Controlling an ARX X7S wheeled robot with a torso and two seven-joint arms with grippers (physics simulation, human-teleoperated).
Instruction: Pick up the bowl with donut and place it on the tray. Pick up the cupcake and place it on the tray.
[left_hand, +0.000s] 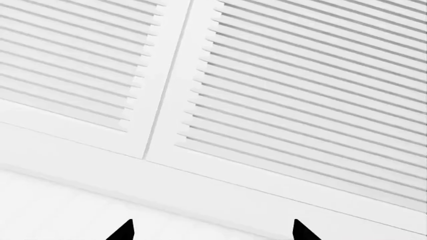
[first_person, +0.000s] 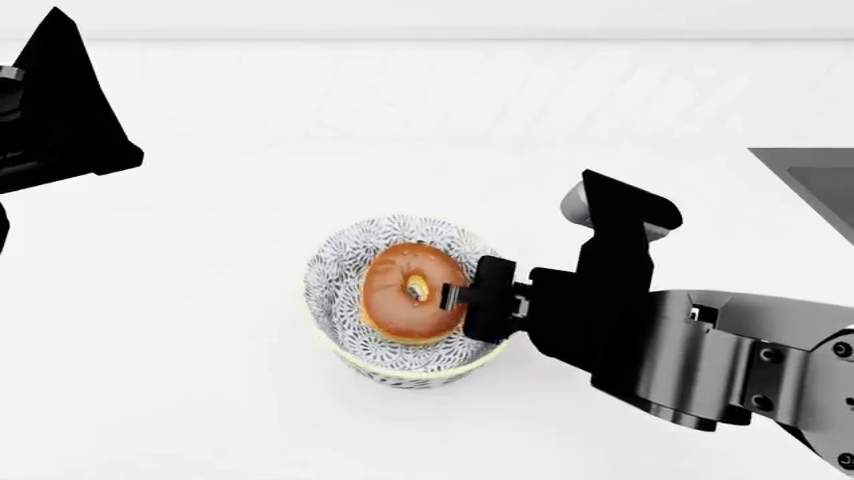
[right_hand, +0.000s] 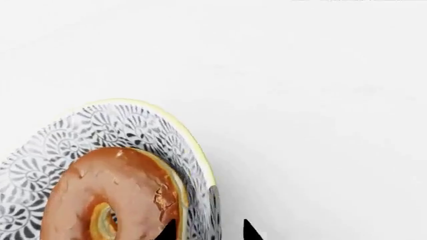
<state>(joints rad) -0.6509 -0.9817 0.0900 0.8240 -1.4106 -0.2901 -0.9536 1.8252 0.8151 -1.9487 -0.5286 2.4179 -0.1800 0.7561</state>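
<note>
The bowl (first_person: 350, 262), black-and-white floral with a cream rim, stands on the white counter with the glazed donut (first_person: 400, 300) inside it. My right gripper (first_person: 461, 298) is at the bowl's right rim. In the right wrist view the gripper (right_hand: 207, 231) straddles the bowl's wall (right_hand: 200, 200), one finger inside by the donut (right_hand: 113, 195) and one outside, open narrowly around the wall. My left gripper (left_hand: 213, 231) is open and empty, raised at the far left of the head view (first_person: 60, 110). The cupcake and the tray are out of view.
The left wrist view shows white louvred cabinet doors (left_hand: 300, 90). A grey recessed panel (first_person: 814, 185) sits at the counter's right edge in the head view. A white wall runs along the back of the counter.
</note>
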